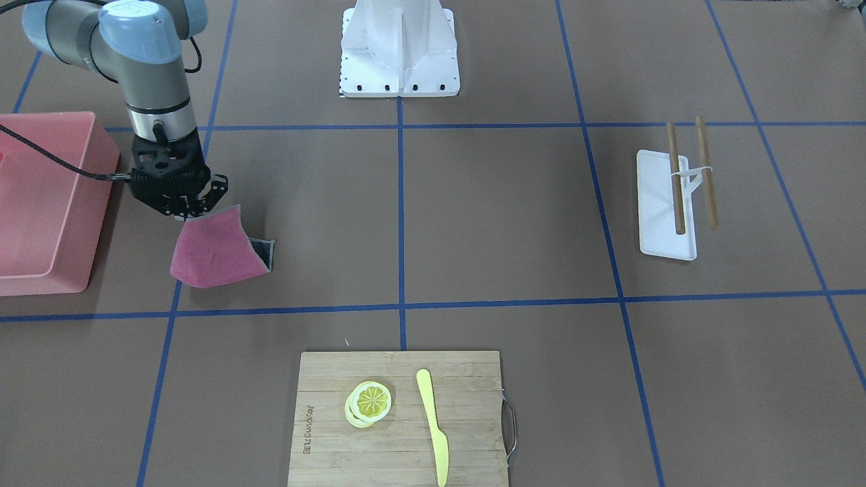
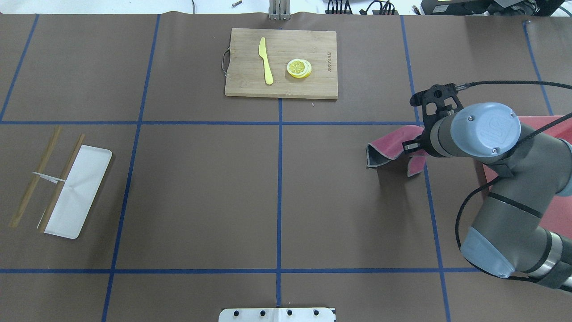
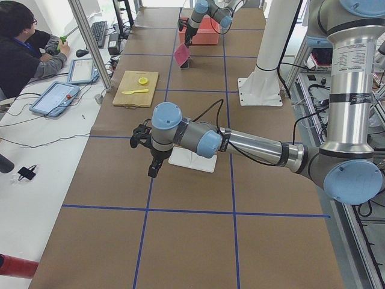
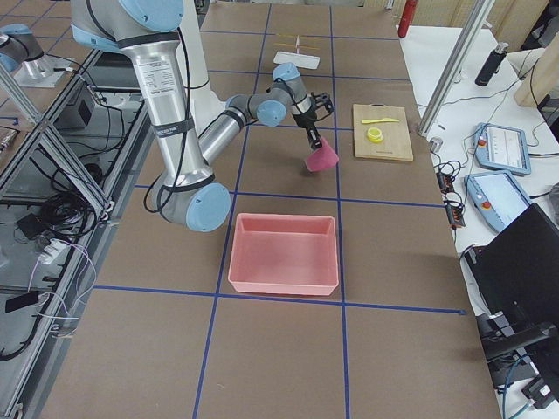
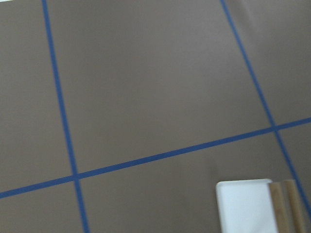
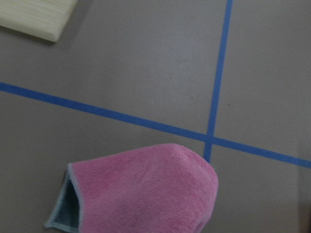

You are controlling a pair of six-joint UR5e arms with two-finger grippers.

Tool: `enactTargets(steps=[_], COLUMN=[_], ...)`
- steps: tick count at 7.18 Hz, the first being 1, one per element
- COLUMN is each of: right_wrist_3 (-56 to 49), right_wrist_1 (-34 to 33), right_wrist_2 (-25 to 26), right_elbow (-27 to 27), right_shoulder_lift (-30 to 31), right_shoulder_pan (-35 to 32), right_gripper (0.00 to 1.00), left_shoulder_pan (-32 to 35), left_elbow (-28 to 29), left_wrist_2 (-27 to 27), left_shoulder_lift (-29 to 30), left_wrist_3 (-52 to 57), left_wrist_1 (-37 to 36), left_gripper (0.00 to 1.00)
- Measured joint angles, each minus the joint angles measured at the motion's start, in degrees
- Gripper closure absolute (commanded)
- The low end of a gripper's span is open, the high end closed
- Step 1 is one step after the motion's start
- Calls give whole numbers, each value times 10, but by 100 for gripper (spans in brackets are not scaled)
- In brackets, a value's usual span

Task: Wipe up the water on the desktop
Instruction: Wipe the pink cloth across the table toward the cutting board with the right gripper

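Note:
The desktop (image 1: 500, 210) is a matte brown surface with blue tape lines; I see no water on it. My right gripper (image 1: 189, 213) is shut on the top edge of a pink cloth (image 1: 213, 250), which hangs down with its lower edge at or just above the desktop. The cloth also shows in the overhead view (image 2: 391, 143) and in the right wrist view (image 6: 146, 189), folded, with a grey underside. My left gripper (image 3: 153, 165) hovers above the desktop near a white stand (image 3: 192, 159); I cannot tell whether it is open or shut.
A pink bin (image 1: 101, 203) stands right beside the right arm. A bamboo cutting board (image 1: 473, 406) holds lemon slices (image 1: 369, 402) and a yellow knife (image 1: 431, 423). The white stand (image 1: 656, 203) carries two wooden bars (image 1: 707, 172). The robot base (image 1: 399, 47) is at the back.

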State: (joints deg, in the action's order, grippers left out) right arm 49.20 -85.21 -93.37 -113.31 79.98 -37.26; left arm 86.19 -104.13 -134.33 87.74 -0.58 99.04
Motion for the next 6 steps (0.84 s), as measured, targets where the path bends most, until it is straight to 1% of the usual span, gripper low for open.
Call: enactTargets(steps=[1,2,3,4,6], right_wrist_3=[-3,-3,4,35,164], right_wrist_1=[-26,-68,-106,-130,-139], right_wrist_2=[0,4,6,6,5], right_elbow=[2,3,10,33,109], right_shoulder_lift=[27,27,-3,-59,-197], right_shoulder_pan=[0,2,7,18,55], right_gripper=[100,100,100,100,100], left_shoulder_pan=[1,2,2,2,2], left_elbow=[1,2,2,2,4], left_wrist_2=[5,7,7,7,7], left_shoulder_lift=[-3,-8,-13,-15,-16], left_wrist_3=[12,16,17,18,18], left_wrist_1=[-7,-9,-8,-7,-8], left_gripper=[2,2,2,2,2])
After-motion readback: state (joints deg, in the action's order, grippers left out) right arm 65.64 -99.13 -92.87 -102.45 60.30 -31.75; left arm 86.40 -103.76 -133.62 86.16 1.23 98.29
